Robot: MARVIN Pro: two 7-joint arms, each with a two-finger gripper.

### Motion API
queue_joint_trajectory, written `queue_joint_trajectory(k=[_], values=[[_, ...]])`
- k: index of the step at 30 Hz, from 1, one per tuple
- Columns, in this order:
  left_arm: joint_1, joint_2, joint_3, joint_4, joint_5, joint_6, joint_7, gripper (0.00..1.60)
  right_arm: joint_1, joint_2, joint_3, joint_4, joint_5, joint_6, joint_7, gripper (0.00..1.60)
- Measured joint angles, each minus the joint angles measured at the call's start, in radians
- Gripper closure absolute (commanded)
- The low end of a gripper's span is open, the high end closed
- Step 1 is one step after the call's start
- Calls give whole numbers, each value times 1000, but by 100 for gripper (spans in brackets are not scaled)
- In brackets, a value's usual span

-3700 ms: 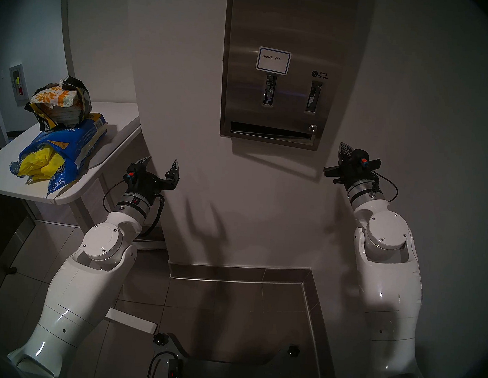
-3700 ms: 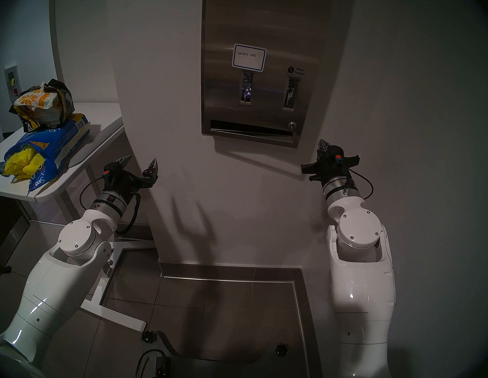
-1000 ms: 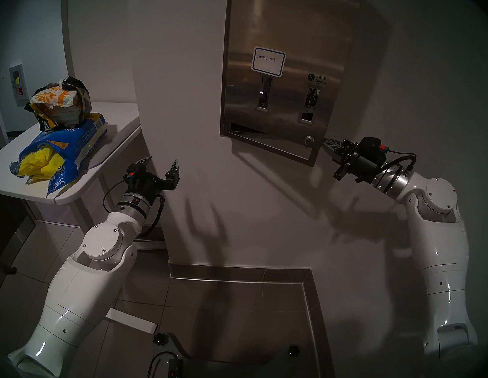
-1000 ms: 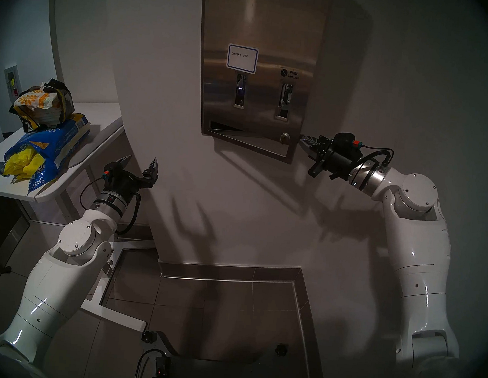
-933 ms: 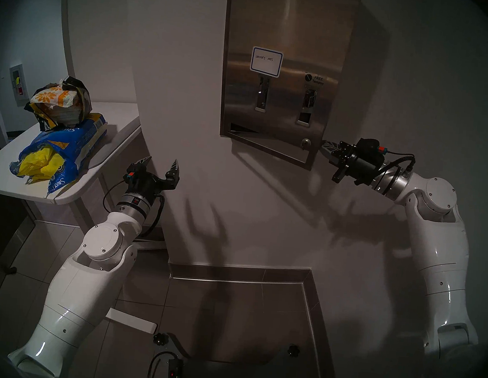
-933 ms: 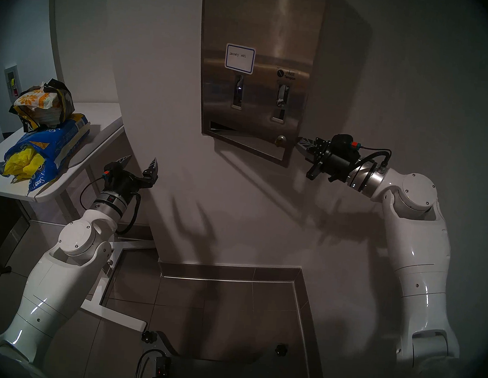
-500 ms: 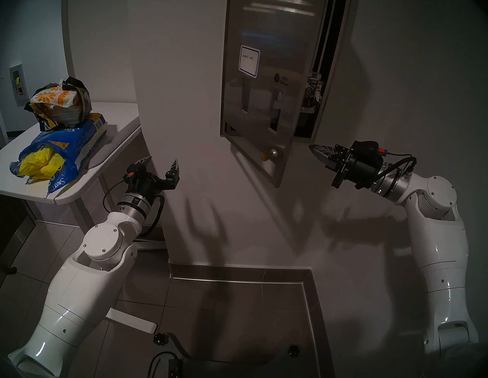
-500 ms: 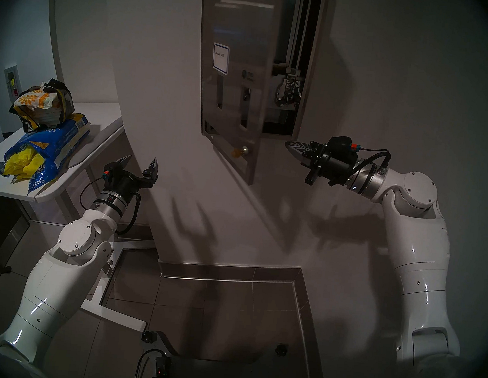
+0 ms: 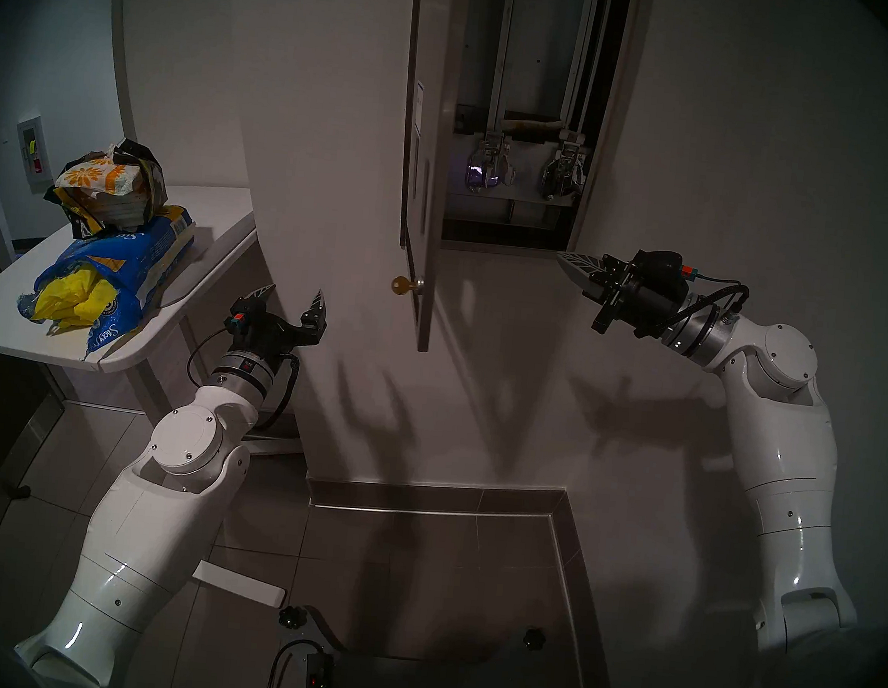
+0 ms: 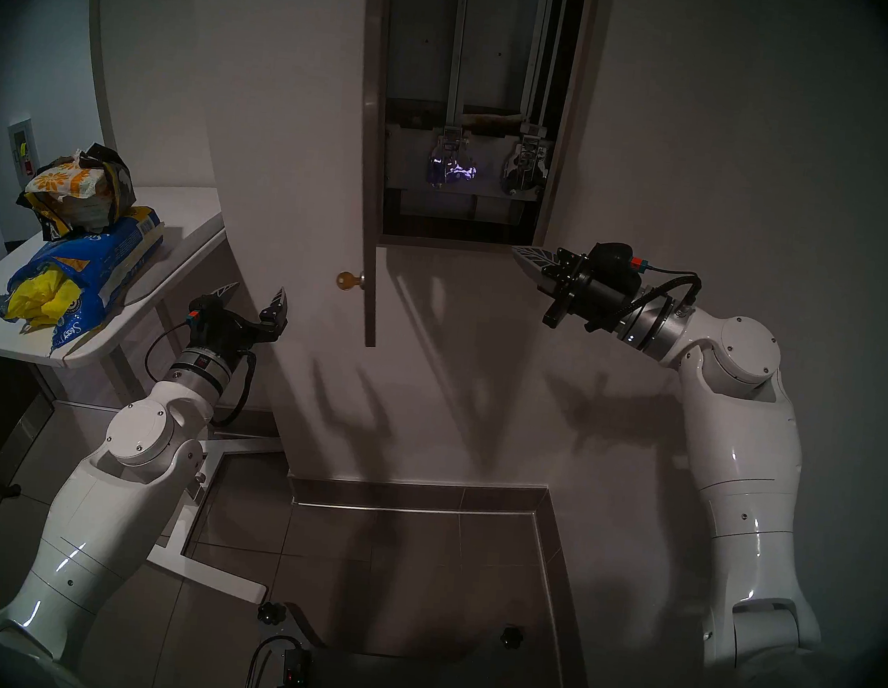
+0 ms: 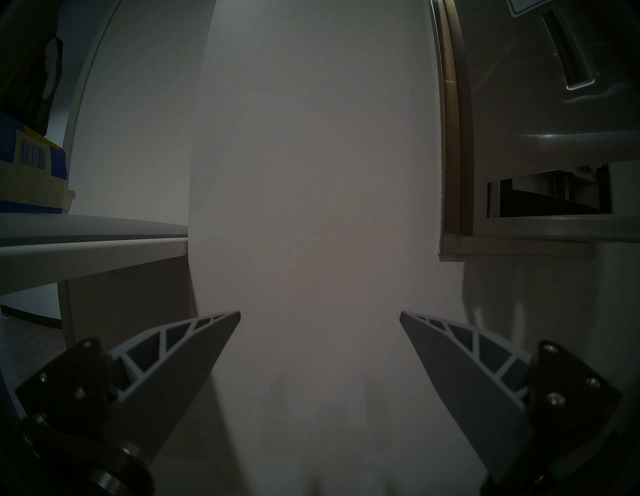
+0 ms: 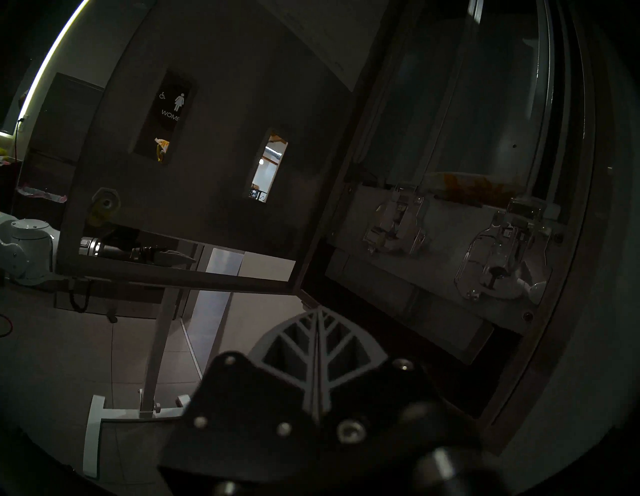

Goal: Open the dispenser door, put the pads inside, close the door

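Note:
The dispenser door (image 9: 434,184) stands swung out from the wall on its left hinge, edge-on to my head, with a brass key (image 9: 401,285) in its lock. The open dispenser (image 9: 529,75) shows its chutes and two chrome levers (image 9: 486,170). My right gripper (image 9: 569,263) is shut and empty just below the cabinet's lower right corner, apart from the door. My left gripper (image 9: 296,298) hangs open and empty by the table. Yellow pads (image 9: 73,300) poke out of a torn blue bag, and orange-flowered pads (image 9: 100,177) lie on top of it.
The white table (image 9: 211,229) with the bags stands at the left, against a rounded wall corner. In the right wrist view the door's back (image 12: 214,173) fills the left. My base and cables (image 9: 317,672) sit on the tiled floor below.
The door has swung from half open to standing straight out from the wall, baring the inside. My shut right gripper has shifted slightly left. The left arm has not moved.

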State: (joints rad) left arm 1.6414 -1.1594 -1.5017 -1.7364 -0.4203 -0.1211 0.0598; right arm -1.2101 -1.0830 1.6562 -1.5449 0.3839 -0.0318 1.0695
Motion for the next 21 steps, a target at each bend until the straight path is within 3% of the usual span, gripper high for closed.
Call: queue_joint_trajectory(k=[21], values=[[33, 17, 28, 45, -28, 14, -51, 0, -21, -60, 8, -15, -15, -22, -99, 160]])
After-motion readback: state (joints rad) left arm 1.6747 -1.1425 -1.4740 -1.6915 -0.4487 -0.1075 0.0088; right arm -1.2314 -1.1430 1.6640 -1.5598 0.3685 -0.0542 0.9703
